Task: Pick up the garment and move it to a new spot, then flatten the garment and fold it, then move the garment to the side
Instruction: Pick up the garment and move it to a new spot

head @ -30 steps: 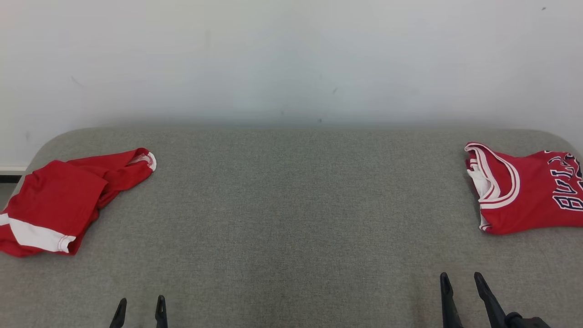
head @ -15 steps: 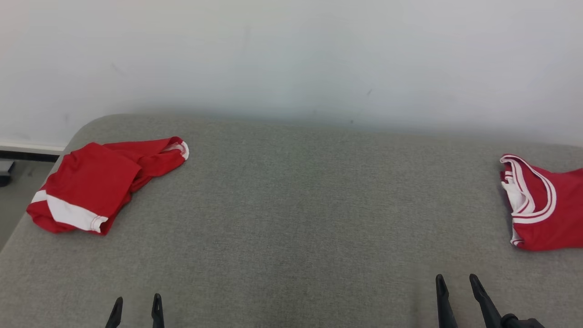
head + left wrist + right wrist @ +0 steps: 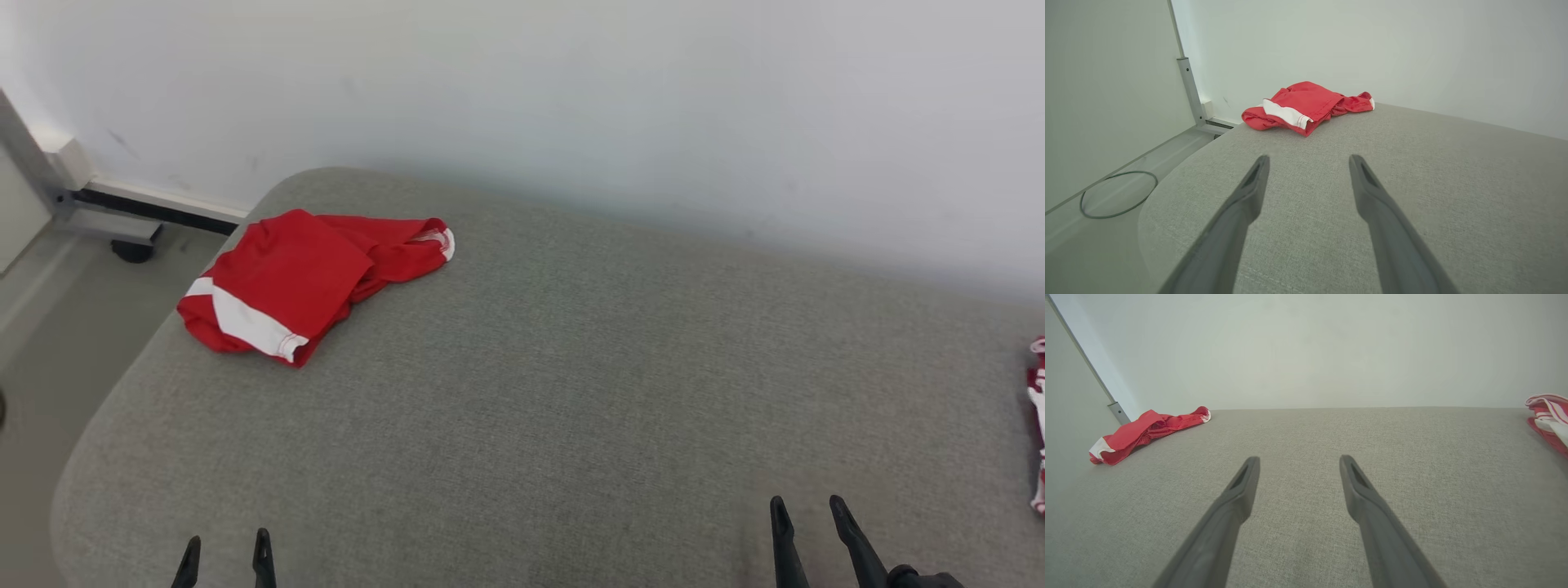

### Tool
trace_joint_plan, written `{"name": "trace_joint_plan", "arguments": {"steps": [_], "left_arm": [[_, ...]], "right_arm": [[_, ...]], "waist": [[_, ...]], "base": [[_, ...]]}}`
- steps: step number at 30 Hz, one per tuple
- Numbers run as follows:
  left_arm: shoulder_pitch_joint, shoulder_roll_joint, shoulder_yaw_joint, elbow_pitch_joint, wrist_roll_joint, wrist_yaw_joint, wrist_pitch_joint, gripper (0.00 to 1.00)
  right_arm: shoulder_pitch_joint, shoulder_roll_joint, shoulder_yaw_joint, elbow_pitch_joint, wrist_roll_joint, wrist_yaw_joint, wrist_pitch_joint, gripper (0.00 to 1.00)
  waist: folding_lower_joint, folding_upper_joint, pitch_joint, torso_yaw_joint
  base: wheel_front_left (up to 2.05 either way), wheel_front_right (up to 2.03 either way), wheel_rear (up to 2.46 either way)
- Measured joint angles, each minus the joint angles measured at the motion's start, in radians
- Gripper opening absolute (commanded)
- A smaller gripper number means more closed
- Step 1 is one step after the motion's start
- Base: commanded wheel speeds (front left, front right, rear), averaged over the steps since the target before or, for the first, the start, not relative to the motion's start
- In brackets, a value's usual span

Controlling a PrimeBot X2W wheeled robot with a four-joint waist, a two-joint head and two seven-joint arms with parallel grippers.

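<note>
A crumpled red garment with a white band (image 3: 302,278) lies near the far left corner of the grey padded table (image 3: 555,392); it also shows as the red garment (image 3: 1306,106) ahead of my left fingers and as the red garment (image 3: 1143,430) at the left of the right wrist view. My left gripper (image 3: 223,551) is open at the near left edge, well short of it. My right gripper (image 3: 808,518) is open at the near right, nothing between its fingers. Both hover over bare fabric.
A folded red and white jersey (image 3: 1037,425) lies at the table's right edge, seen too as the jersey (image 3: 1549,416). A pale wall backs the table. On the left are the floor, a metal post (image 3: 1190,90) and a cable loop (image 3: 1118,196).
The head camera has turned left: the red garment slid towards the picture's middle and the jersey nearly left at the right. Both grippers remain open at the bottom edge.
</note>
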Motion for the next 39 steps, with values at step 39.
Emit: {"name": "trace_joint_plan", "arguments": {"steps": [39], "left_arm": [[-0.205,0.001,0.13,0.002,-0.027,0.005,0.0,1.0]], "right_arm": [[-0.122,0.002,0.083,-0.023,-0.009,0.0,0.0,1.0]], "waist": [[0.0001,0.0002,0.066,0.04]], "base": [[0.0,0.0,0.0]]}}
